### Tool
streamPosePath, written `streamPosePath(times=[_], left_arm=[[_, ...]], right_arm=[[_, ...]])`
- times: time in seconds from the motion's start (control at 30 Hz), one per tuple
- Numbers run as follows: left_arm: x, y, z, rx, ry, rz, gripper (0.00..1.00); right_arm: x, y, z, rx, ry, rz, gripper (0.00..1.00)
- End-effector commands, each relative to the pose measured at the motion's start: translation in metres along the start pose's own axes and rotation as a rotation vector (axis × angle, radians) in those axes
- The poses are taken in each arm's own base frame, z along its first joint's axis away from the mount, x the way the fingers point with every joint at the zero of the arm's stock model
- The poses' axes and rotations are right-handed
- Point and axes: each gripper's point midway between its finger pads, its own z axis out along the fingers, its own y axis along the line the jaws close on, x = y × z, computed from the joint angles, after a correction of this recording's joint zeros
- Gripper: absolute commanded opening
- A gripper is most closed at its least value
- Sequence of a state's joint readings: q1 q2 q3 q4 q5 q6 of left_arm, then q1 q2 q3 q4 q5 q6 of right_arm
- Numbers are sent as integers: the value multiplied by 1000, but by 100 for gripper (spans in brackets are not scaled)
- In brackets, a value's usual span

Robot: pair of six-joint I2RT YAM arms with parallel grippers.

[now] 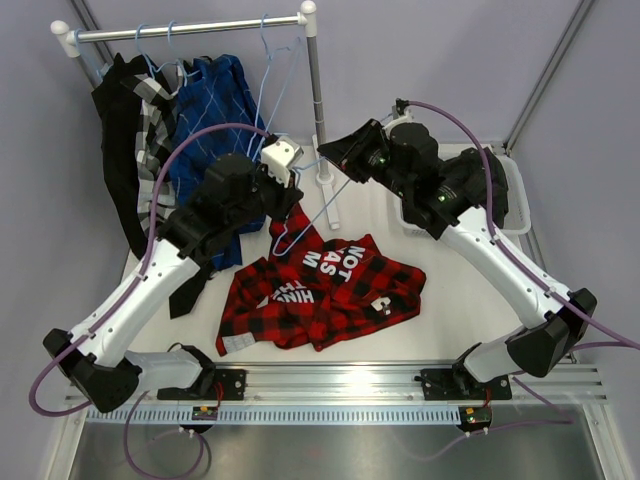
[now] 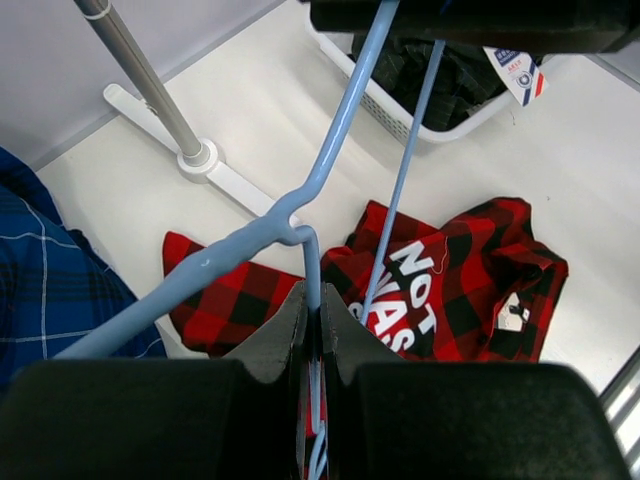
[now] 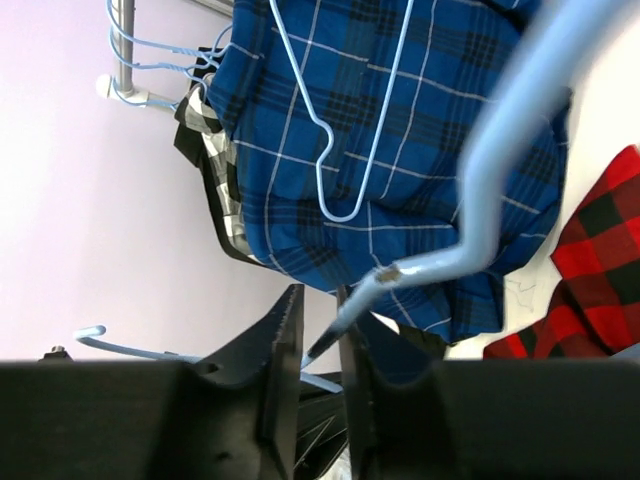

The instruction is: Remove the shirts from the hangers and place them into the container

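Currently gripped: the left gripper (image 2: 313, 300) is pinched tight on the light-blue wire hanger (image 2: 330, 170), just under its twisted neck.
Right gripper: the right gripper (image 3: 320, 330) has its jaws narrowed around another stretch of the same hanger. A sliver of gap shows beside the wire, so it cannot be told whether it is clamped.
Shirt: the red-black plaid shirt (image 1: 320, 290) lies crumpled on the table, below and between the two grippers, lettering up and not yet in the basket (image 2: 385, 105).
Hanger feel: it looks light, springy and slick. A pinch near the neck or a bend should hold better than one on a straight run, where it may swivel.
Shirt feel: it looks soft and limp and will sag and trail. Best taken at a bunched fold near the collar, so that little cloth drags.
Left wrist view only: the basket lies beyond the left fingertips with a dark garment (image 2: 440, 70) inside. One hanger arm runs down to the lettering, and whether it is snagged there cannot be told.
Right wrist view only: beyond the right fingertips hang the blue checked shirt (image 3: 400, 120) and a bare hanger (image 3: 330, 150).
Top view only: both arms meet over the shirt, and the right arm hides most of the basket.
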State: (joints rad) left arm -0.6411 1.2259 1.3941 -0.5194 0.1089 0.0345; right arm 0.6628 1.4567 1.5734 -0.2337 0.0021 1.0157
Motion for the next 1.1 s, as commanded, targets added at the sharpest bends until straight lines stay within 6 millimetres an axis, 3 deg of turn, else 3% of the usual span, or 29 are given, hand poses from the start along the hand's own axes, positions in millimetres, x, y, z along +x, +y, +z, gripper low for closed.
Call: streamPosePath(times=[0.0,0.17,0.27,0.3,0.4,0.53,0.63,0.67,0.83,1.07], left_arm=[[-23,3,0,-31,-113,2,0],[-23,1,4,-22,-147,0,0],[-17,-1,6,-14,-140,-3,0],[-16,-2,7,-8,-137,-3,9],[-10,-6,8,11,-141,-2,48],[6,-8,8,19,-138,-3,73],[6,-9,3,20,-169,0,83],[17,-9,5,21,-155,-2,83],[25,-15,-3,50,-212,7,81],[33,-28,-9,141,-230,-19,62]], right_arm=[[-7,24,-2,-78,-34,55,22],[-7,22,-2,-73,-34,76,0],[-9,25,-6,-90,-50,91,0],[-11,27,-8,-95,-57,94,0],[-17,33,-13,-111,-78,103,0],[-23,38,-16,-119,-104,100,0],[-27,40,-18,-123,-118,100,0],[-28,42,-20,-125,-122,100,0],[-36,46,-26,-137,-138,101,0],[-43,52,-34,-177,-136,110,0]])
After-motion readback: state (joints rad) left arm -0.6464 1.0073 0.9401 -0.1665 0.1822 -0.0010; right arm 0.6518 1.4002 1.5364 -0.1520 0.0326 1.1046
